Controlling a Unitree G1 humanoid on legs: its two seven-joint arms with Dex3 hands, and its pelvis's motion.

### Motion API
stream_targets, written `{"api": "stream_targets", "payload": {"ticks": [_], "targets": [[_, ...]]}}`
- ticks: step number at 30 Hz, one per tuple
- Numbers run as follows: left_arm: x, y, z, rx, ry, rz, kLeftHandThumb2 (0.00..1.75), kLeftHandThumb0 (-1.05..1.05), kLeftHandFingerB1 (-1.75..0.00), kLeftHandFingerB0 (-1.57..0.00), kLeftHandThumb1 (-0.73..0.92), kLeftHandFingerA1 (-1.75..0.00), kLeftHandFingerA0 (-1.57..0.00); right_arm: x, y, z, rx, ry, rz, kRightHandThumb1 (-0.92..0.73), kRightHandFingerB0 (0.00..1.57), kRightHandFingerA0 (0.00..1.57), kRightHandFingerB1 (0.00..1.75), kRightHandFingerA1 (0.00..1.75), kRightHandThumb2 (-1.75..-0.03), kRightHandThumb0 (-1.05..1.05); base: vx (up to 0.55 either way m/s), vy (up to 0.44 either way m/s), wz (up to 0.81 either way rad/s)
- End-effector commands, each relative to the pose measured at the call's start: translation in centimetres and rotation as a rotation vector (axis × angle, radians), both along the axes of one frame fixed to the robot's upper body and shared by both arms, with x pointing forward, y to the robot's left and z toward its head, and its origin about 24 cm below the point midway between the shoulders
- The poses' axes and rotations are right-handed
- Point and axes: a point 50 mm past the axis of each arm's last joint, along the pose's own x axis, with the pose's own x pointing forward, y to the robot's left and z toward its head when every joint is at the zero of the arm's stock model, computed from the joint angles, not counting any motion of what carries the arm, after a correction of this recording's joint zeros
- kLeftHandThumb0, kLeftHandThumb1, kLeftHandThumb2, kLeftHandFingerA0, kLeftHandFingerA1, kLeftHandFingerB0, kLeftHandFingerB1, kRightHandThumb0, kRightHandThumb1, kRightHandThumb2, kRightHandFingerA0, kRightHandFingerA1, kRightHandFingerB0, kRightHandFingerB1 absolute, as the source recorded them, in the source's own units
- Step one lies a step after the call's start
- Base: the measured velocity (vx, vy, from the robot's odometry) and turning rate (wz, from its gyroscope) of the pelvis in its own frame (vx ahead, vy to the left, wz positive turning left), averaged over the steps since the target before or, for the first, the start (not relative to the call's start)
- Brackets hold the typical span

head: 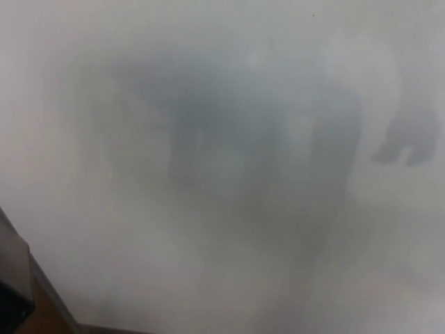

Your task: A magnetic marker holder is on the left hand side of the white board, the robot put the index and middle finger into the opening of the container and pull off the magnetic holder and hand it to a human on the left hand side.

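Observation:
The whiteboard (222,42) fills nearly the whole head view, and its glossy face carries only smeared grey reflections. Its frame edge (49,292) runs diagonally across the bottom left corner. A grey and black block (12,282) pokes in at the left edge below that frame. It is too blurred and cropped to tell whether it is my left arm, my left hand or the marker holder. No marker holder shows clearly anywhere. My right hand is out of view; only a dark hand-like reflection (407,146) shows on the board at the right.
A strip of brown surface (42,316) lies beside the board's frame in the bottom left corner. A broad dark reflection (229,153) covers the middle of the board.

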Motion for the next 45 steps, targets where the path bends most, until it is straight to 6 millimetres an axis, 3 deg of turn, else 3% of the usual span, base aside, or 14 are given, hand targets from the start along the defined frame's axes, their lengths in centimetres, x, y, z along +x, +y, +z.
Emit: {"api": "stream_targets", "payload": {"ticks": [1,4,5,8,9,11,12,14,15,17,18,30,45], "targets": [[-0.17,0.16,0.45,0.037,0.031,0.078,0.63,-0.61,-0.41,-0.7,0.74,-0.64,-0.82,0.06,-0.51,0.31,-0.012,-0.008,-0.012,-0.8,0.42,0.55,0.35,0.44,-0.65,-0.62,0.0,0.0,0.0],[-0.12,0.15,0.48,0.044,0.009,0.067,0.62,-0.61,-0.41,-0.66,0.72,-0.59,-0.77,0.08,-0.55,0.33,0.0,-0.011,-0.016,-0.79,0.42,0.56,0.35,0.44,-0.64,-0.61,0.0,0.0,0.0],[-0.08,0.13,0.49,0.043,0.011,0.066,0.62,-0.59,-0.41,-0.69,0.7,-0.45,-0.68,0.11,-0.55,0.35,0.009,-0.015,-0.016,-0.79,0.42,0.54,0.35,0.43,-0.64,-0.61,0.0,0.0,0.0],[-0.11,0.02,0.4,0.016,0.019,0.079,0.62,-0.56,-0.42,-0.73,0.7,-0.39,-0.59,0.16,-0.58,0.37,0.007,-0.02,-0.013,-0.78,0.42,0.54,0.35,0.43,-0.64,-0.61,0.0,0.0,0.0],[-0.13,-0.06,0.35,0.003,0.022,0.084,0.62,-0.55,-0.42,-0.73,0.7,-0.39,-0.61,0.17,-0.59,0.38,0.003,-0.022,-0.012,-0.63,0.33,0.45,0.49,0.57,-0.97,-0.63,0.0,0.0,0.0],[-0.15,-0.13,0.34,-0.003,0.025,0.083,0.62,-0.55,-0.42,-0.73,0.7,-0.39,-0.61,0.18,-0.6,0.38,0.006,-0.024,-0.012,-0.63,0.33,0.45,0.49,0.57,-0.97,-0.63,0.0,0.0,0.0],[-0.13,-0.12,0.32,-0.005,0.022,0.081,0.62,-0.54,-0.42,-0.72,0.7,-0.39,-0.61,0.18,-0.61,0.38,0.005,-0.024,-0.011,-0.78,0.41,0.53,0.35,0.44,-0.64,-0.61,0.0,0.0,0.0],[-0.13,-0.12,0.31,-0.007,0.021,0.078,0.62,-0.53,-0.42,-0.72,0.7,-0.39,-0.62,0.17,-0.63,0.39,0.003,-0.026,-0.01,-0.78,0.41,0.52,0.35,0.44,-0.64,-0.61,0.0,0.0,0.0],[-0.13,-0.13,0.31,-0.01,0.022,0.07,0.62,-0.52,-0.41,-0.7,0.71,-0.39,-0.64,0.16,-0.64,0.43,0.003,-0.028,-0.009,-0.63,0.32,0.44,0.49,0.57,-0.98,-0.62,0.0,0.0,0.0],[-0.12,-0.13,0.31,-0.015,0.019,0.058,0.62,-0.52,-0.41,-0.7,0.71,-0.39,-0.64,0.18,-0.63,0.48,0.003,-0.029,-0.008,-0.63,0.32,0.44,0.49,0.57,-0.98,-0.62,0.0,0.0,0.0],[-0.11,-0.13,0.32,-0.014,0.018,0.056,0.62,-0.52,-0.41,-0.68,0.7,-0.39,-0.65,0.2,-0.63,0.49,0.004,-0.028,-0.009,-0.78,0.41,0.52,0.35,0.45,-0.64,-0.61,0.0,0.0,0.0],[0.45,-0.06,0.16,-0.036,-0.078,0.047,0.59,-0.47,-0.43,-0.58,0.58,-0.38,-0.48,0.45,-0.63,0.6,-0.003,-0.024,-0.011,-0.78,0.4,0.54,0.35,0.44,-0.64,-0.61,0.0,0.0,0.0],[0.83,-0.13,0.01,-0.034,-0.1,0.019,0.56,-0.42,-0.41,-0.57,0.53,-0.37,-0.51,0.5,-0.69,0.55,0.005,-0.022,-0.008,-0.79,0.4,0.53,0.35,0.44,-0.65,-0.6,0.0,0.0,0.0]]}}
